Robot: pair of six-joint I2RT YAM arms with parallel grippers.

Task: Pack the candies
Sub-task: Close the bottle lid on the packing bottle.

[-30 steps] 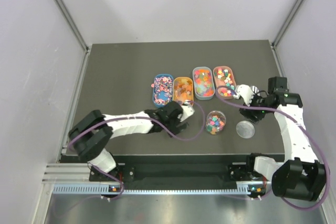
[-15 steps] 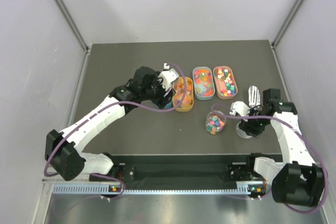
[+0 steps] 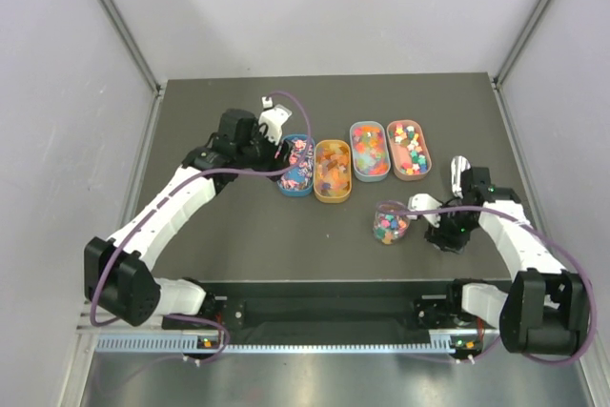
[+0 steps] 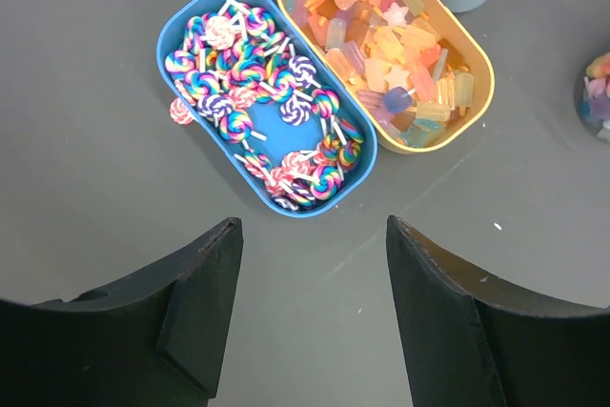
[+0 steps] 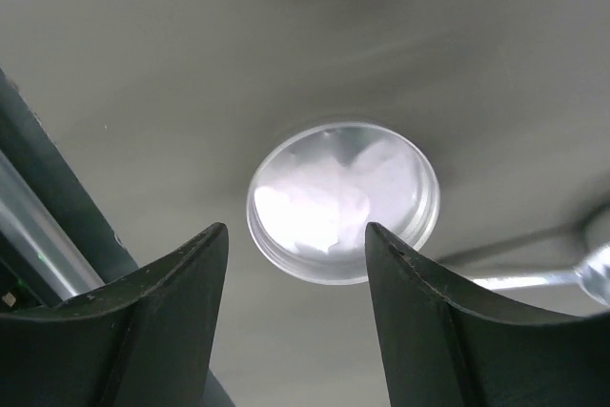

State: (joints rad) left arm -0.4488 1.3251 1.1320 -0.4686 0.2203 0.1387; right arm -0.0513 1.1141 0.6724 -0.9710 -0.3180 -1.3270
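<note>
Candies fill four oval trays: rainbow lollipop sweets (image 4: 243, 73) in the blue tray (image 4: 164, 40), orange-yellow gummies (image 4: 381, 35) in the orange tray (image 4: 479, 62), and more in the grey-blue tray (image 3: 369, 151) and the pink tray (image 3: 408, 149). One lollipop sweet (image 4: 179, 110) lies outside the blue tray. The clear jar (image 3: 391, 223) holds mixed candies. My left gripper (image 4: 313, 226) is open and empty, just left of the blue tray (image 3: 296, 165). My right gripper (image 5: 295, 231) is open, low over the jar's clear lid (image 5: 343, 200), not touching it.
The silver scoop (image 3: 459, 175) lies on the dark table right of the pink tray; its handle (image 5: 534, 278) shows beside the lid. The jar shows at the right edge of the left wrist view (image 4: 596, 92). White walls close in the table's sides and back.
My left arm swung from the table's front middle to the back left, past the orange tray to the blue one. My right gripper left the scoop by the pink tray and came down over the lid.
</note>
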